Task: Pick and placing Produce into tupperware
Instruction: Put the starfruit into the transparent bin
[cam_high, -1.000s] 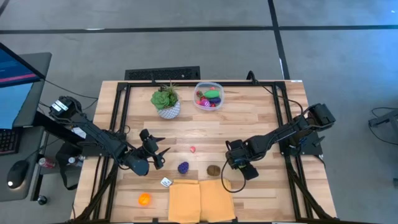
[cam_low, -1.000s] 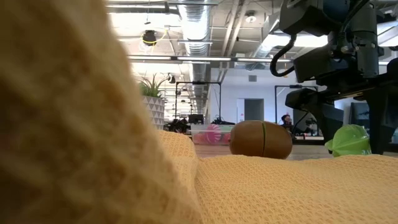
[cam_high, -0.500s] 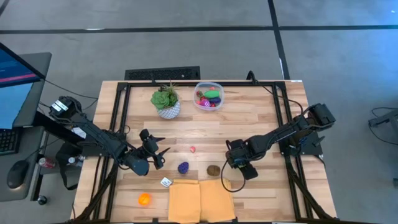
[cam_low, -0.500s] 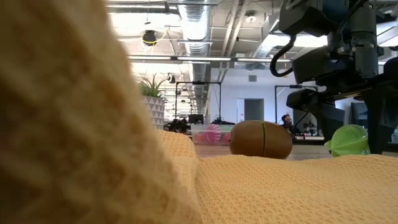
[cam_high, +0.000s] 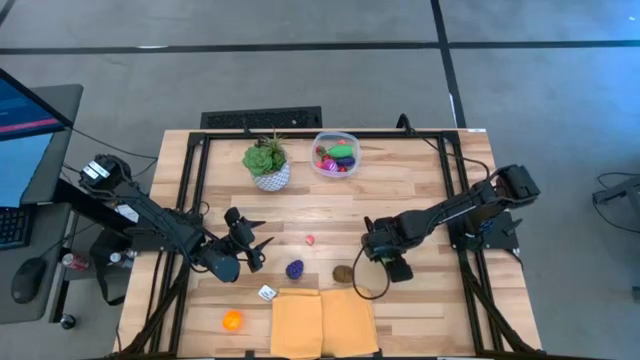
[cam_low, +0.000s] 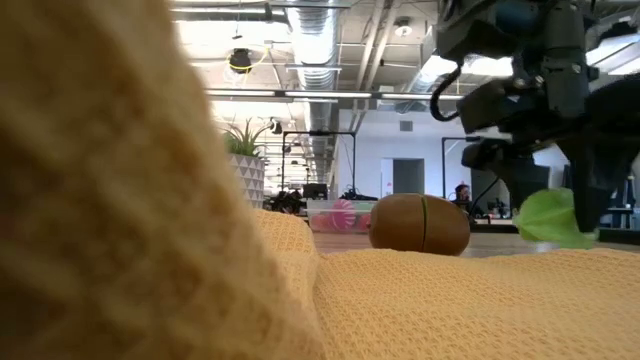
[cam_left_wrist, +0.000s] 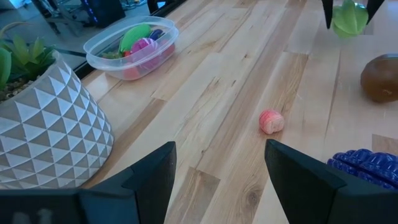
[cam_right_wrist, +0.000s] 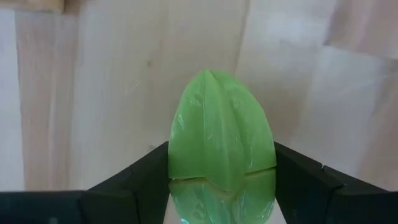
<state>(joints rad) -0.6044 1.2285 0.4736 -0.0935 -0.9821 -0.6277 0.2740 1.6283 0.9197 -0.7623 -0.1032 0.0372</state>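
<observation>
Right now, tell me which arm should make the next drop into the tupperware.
Right. The right gripper is already shut on the green piece, lifted off the table. The left gripper is open and empty, no nearer the tupperware.

High view hangs overhead, straight down, takes in the whole bench (cam_high: 400, 190) and both arms. Low view sits at bench-top level right behind the yellow cloth (cam_low: 450, 300), which fills most of it; it faces level across the bench into the room. Left wrist view looks forward and down across the bench between its own fingers (cam_left_wrist: 155, 168); with the low and high views it shares the brown fruit (cam_left_wrist: 380, 78), plant pot (cam_left_wrist: 50, 130) and tupperware (cam_left_wrist: 130, 50). Right wrist view looks down, very close on the green fruit (cam_right_wrist: 221, 143).
</observation>
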